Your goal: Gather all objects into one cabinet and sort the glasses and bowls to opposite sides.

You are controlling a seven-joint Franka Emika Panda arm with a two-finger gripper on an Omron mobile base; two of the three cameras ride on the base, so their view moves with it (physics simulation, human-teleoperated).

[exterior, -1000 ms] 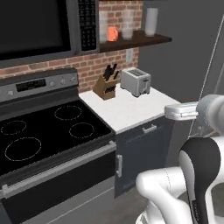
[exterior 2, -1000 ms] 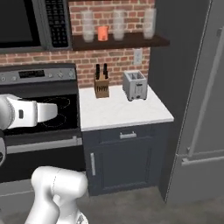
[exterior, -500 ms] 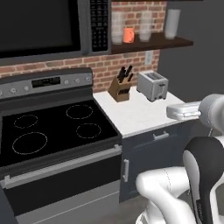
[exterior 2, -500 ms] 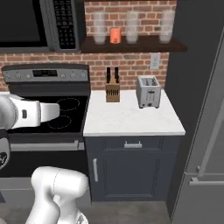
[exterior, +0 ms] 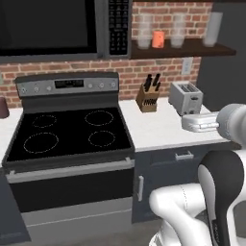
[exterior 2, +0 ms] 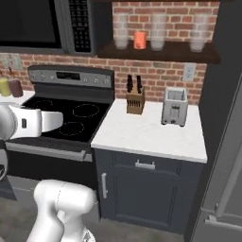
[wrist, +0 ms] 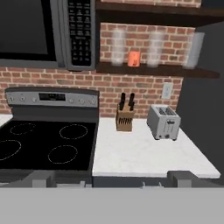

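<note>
up on the shelf (exterior 2: pixel 160 51) sits the orange cup (exterior 2: pixel 139 39); base has turned left, scene shifting right; claw's state unclear.

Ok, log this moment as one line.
base: facing stove and counter | orange cup: on wall shelf | toaster, knife block: on counter

The plain orange cup (exterior: pixel 158 39) (exterior 2: pixel 139 40) (wrist: pixel 134 58) stands upright on the dark wall shelf (exterior: pixel 192 48) (exterior 2: pixel 165 52) (wrist: pixel 131 69).
</note>
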